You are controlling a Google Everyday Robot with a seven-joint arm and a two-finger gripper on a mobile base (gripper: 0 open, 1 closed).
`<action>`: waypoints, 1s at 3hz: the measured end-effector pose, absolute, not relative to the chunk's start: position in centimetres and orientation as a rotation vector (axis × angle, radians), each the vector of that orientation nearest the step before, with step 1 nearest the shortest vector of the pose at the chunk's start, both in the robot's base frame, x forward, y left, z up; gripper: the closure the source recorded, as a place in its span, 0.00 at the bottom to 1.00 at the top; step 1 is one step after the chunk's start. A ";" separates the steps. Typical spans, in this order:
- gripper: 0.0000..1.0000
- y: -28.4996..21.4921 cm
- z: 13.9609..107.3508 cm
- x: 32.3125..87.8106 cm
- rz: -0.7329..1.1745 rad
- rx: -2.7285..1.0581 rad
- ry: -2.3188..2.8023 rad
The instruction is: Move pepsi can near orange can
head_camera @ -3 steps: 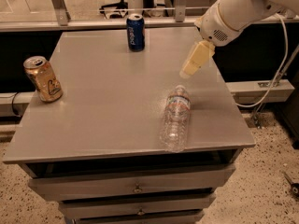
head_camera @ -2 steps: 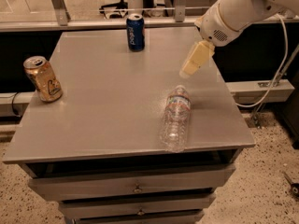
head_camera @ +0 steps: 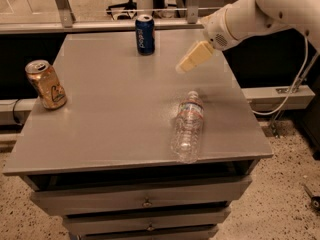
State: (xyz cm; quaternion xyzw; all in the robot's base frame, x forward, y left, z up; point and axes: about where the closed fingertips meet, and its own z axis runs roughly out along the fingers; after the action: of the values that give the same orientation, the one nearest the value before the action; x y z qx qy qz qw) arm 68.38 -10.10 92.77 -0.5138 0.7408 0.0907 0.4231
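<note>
The pepsi can (head_camera: pixel 145 34) is dark blue with white lettering and stands upright at the far middle of the grey table (head_camera: pixel 115 129). The orange can (head_camera: pixel 46 84) stands at the table's left edge, slightly tilted. My gripper (head_camera: pixel 190 60) hangs from the white arm (head_camera: pixel 250 16) above the table's far right part. It is to the right of the pepsi can and apart from it, with nothing in it.
A clear plastic water bottle (head_camera: pixel 188 126) lies on its side at the front right of the table. Drawers (head_camera: pixel 145 201) sit under the tabletop. A white cable (head_camera: pixel 295 84) hangs at the right. A rail (head_camera: pixel 75 26) runs behind the table.
My gripper and arm have moved a little to the left, toward the pepsi can. The cans and bottle have not moved.
</note>
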 end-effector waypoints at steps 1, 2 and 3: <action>0.00 -8.0 93.5 71.9 0.299 -1.184 1.793; 0.00 -4.5 93.0 77.6 0.317 -1.064 1.749; 0.00 -2.8 92.6 81.1 0.321 -1.002 1.728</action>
State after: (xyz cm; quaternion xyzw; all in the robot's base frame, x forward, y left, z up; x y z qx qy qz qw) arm 81.10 -2.79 92.61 -0.4198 0.7239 0.1347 0.5306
